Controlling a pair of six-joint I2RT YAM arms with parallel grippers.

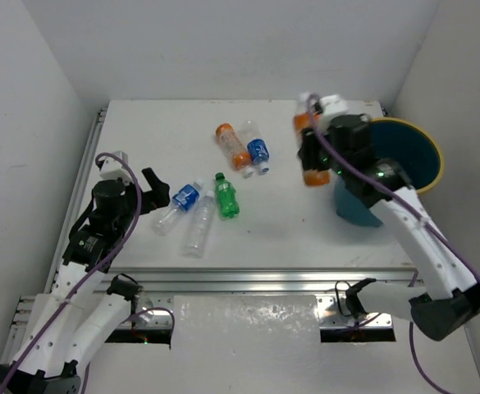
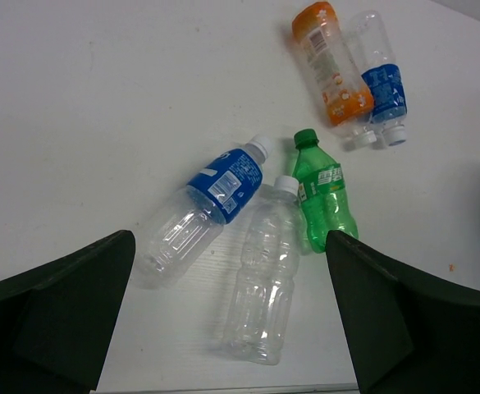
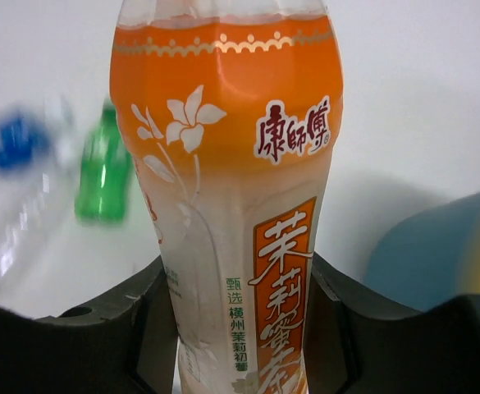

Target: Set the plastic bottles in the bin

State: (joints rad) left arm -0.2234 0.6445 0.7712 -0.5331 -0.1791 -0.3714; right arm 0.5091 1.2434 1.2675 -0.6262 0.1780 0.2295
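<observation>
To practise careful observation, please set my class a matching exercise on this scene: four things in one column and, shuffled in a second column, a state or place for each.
Column A
1. green bottle
2. bin
3. left gripper
4. raised orange bottle

Column B
a. open, holding nothing
b. clamped in the right gripper
c. lying on the table
d. standing at the table's right side, yellow-rimmed

Pairs: 1-c, 2-d, 3-a, 4-b
</observation>
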